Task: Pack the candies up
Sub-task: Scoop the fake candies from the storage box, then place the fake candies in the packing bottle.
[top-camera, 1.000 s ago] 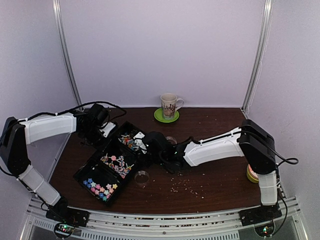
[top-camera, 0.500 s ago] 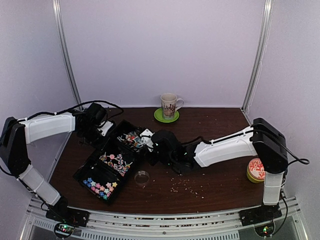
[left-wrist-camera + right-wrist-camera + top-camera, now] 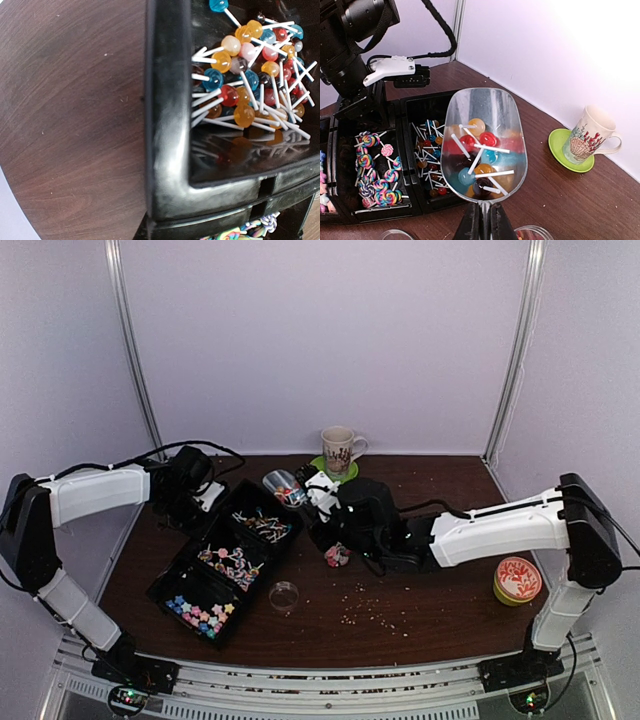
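Now, right claw (image 3: 481, 217) clamping scoop (image 3: 485, 107) of candies (image 3: 479, 150), left claw (image 3: 210, 504) seemingly gripping tray (image 3: 165, 585)

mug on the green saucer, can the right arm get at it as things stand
Probably not to grasp it. The mug sits close, with bare table between, but the right gripper is shut on the clear scoop loaded with lollipops, so it cannot take anything else.

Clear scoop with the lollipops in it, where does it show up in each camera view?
Top external: clear scoop centre-left, by the far end of the black tray, left of the mug.
Left wrist: not in it.
Right wrist: scoop centre to lower middle, right gripper shut on its handle.
Shared landmark: the round lollipops piled in the tray's end compartment, in all three views.
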Robot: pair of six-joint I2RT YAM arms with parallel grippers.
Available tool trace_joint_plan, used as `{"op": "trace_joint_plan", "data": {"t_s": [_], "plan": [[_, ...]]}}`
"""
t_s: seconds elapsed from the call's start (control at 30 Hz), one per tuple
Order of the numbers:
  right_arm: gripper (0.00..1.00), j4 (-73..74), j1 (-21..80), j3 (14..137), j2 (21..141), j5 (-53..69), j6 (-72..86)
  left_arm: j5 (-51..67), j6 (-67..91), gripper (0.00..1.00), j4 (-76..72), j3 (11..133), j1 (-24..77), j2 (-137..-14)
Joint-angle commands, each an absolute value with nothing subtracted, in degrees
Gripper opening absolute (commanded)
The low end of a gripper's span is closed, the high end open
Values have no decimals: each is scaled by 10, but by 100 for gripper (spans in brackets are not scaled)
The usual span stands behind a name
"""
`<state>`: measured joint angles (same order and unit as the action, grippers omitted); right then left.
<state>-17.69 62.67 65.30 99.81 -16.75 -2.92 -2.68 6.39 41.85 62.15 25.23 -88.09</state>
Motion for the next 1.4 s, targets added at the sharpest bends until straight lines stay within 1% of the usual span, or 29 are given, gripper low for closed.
{"op": "trace_joint_plan", "data": {"t_s": [0.0,0.17,0.43,0.73,0.97,1.37], "plan": [[0,-153,624,645,953,-196,-42,-12,81,0,389,647,245,-873],[0,-83,624,624,899,-209,-49,-15,83,0,392,648,244,-875],[0,81,622,614,801,-221,-43,-14,85,0,393,649,244,-874],[0,238,613,625,735,-220,-21,-12,84,0,394,649,244,-874],[0,328,611,657,738,-203,-14,-12,84,0,394,648,244,-874],[0,419,611,730,804,-183,-6,-12,84,0,395,648,244,-872]]}}
